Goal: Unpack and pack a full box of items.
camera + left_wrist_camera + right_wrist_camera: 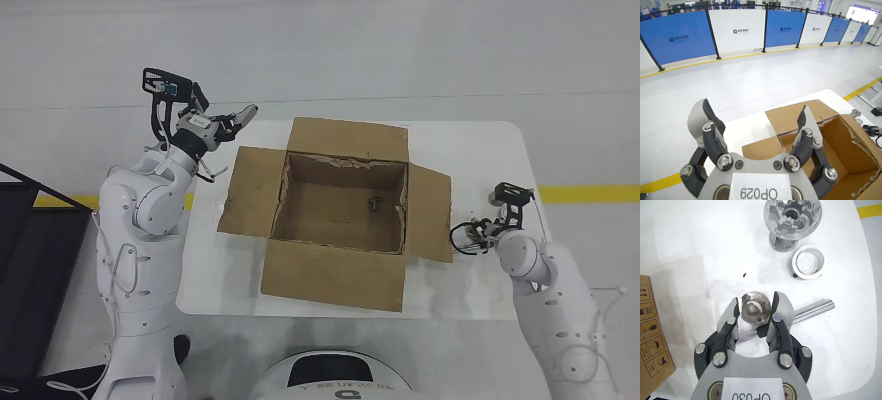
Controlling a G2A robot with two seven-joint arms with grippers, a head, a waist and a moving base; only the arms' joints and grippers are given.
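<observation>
An open cardboard box [340, 215] stands mid-table, flaps spread; one small dark part [375, 203] lies on its floor. My left gripper [238, 120] hangs open above the table's far left corner, beside the box [829, 151]; nothing sits between its fingers [712, 115]. My right gripper [755, 310] is low over the table, right of the box, part open around a round steel flange [755, 308] with bolt holes. A polished steel rod [814, 308] lies on the table under that gripper. In the top view the right gripper [470, 237] sits just off the box's right flap.
A cast aluminium hub [791, 224] and an aluminium collar ring [808, 263] stand on the white table [696, 247] beyond the flange. The box's corner [651, 332] is close beside my right gripper. A black rack [30, 260] stands left of the table.
</observation>
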